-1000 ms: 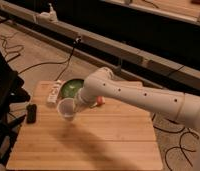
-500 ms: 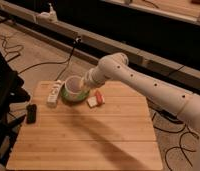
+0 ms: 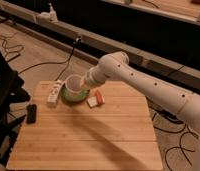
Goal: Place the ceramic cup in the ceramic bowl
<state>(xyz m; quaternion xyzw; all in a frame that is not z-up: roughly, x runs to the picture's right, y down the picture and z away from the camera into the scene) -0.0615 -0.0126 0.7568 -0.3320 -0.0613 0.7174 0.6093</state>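
The white ceramic cup (image 3: 73, 82) stands over the green ceramic bowl (image 3: 68, 96) at the wooden tabletop's (image 3: 93, 140) eleven o'clock. Resting in it or held just above, one cannot tell. The claw (image 3: 86, 83) is against the cup's three o'clock side; whether it grips cannot be told. A white-and-red block (image 3: 95, 100) lies at the bowl's four o'clock.

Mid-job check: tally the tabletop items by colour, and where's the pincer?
White: 2 (round ceramic cup, long flat bar)
Green: 1 (shallow ceramic bowl)
White-and-red: 1 (little block)
Black: 1 (small slab)
Total: 5
Pincer: at the cup, over the bowl.
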